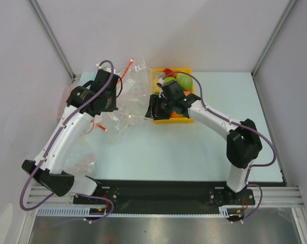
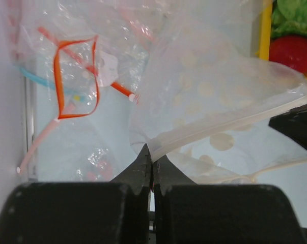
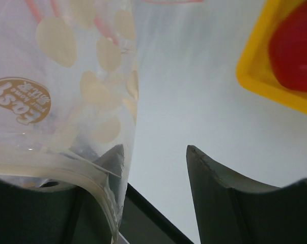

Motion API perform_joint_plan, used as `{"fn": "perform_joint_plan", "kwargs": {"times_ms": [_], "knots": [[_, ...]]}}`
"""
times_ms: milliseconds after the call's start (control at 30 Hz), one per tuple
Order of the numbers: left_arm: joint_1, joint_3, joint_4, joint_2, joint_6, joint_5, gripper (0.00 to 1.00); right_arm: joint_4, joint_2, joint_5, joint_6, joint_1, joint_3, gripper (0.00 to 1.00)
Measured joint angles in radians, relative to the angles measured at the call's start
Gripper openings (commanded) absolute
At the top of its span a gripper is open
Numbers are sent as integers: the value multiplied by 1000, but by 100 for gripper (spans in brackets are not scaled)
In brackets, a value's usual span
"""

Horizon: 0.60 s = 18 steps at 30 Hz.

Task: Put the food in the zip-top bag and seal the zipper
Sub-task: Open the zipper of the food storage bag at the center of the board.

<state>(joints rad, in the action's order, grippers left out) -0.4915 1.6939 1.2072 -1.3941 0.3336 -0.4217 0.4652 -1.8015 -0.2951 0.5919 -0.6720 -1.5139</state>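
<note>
The dotted zip-top bag (image 2: 209, 91) hangs between my two grippers, also seen in the top view (image 1: 133, 109). My left gripper (image 2: 152, 155) is shut on the left end of its pale zipper (image 2: 229, 124). My right gripper (image 3: 156, 152) is open at the bag's other end. Its left finger (image 3: 112, 157) shows behind the bag's mouth edge (image 3: 66, 170). The other finger is in free air. The food lies in a yellow tray (image 1: 156, 76): a green apple (image 1: 184, 80), a red fruit (image 2: 296, 51) and a green leafy piece (image 2: 290, 12).
Plain clear bags lie at the back left, one with an orange-red strip (image 2: 77, 76) and one with a blue strip (image 2: 36, 79). Another crumpled bag (image 1: 82, 157) lies near the left arm's base. Grey walls close in the table on three sides.
</note>
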Motion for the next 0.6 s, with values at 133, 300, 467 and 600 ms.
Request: {"fn": "perform_joint_plan", "kwargs": {"times_ms": [133,300,467,600], "knots": [[6,47,20,27,-8,-55,0,-18,-89,-56,-17,-33,-90,59],[8,-35,-25,58,-11,-32,0,-17,-118,-82,-29,-39,-98,65],[16,-317,-170,100,10,124,0,0,-143,-97,-42,-29,-98,69],[16,-391,-235,71,32,216,0,22,-151,-97,-55,-17,-91,71]]}}
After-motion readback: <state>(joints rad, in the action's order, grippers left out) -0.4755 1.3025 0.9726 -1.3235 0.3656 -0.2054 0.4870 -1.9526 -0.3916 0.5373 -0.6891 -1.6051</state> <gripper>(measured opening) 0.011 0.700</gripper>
